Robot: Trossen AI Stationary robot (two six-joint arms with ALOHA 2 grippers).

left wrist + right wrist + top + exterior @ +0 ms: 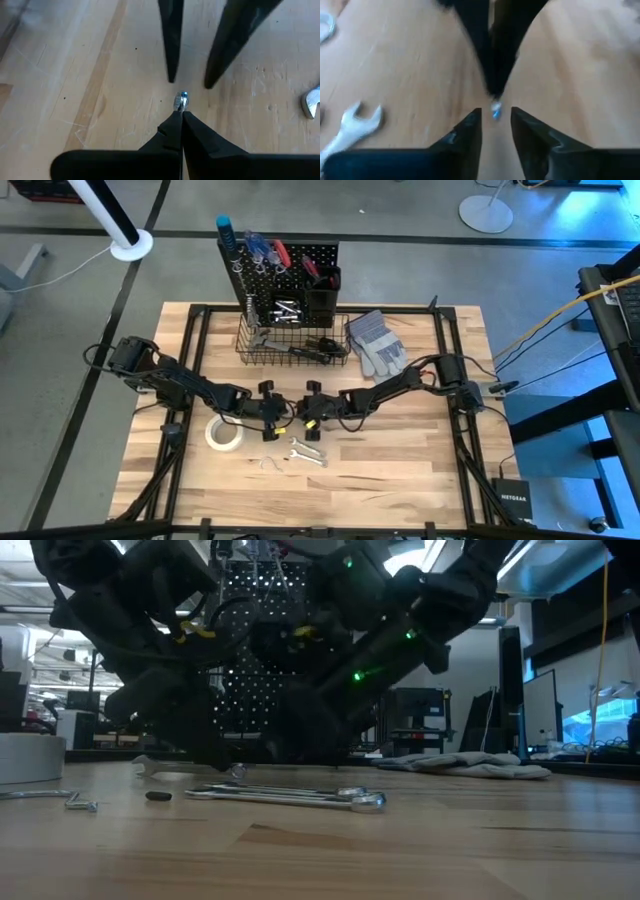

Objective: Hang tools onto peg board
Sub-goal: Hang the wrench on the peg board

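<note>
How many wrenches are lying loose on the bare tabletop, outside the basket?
2 that I can make out: the wrenches lie together just in front of the two hands, right of the tape roll. More may be hidden under the arms.

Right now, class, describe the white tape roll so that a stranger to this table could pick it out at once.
Start at the wooden table, then find the left gripper near its middle. The white tape roll lies flat beside that arm, the only white ring; its neighbours are slim silver wrenches.

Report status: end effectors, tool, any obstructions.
Left end effector shut on small silver bit. Right end effector open, facing it tip to tip over the wooden table. Black perforated peg board behind; silver wrenches lie nearby, clear.
</note>
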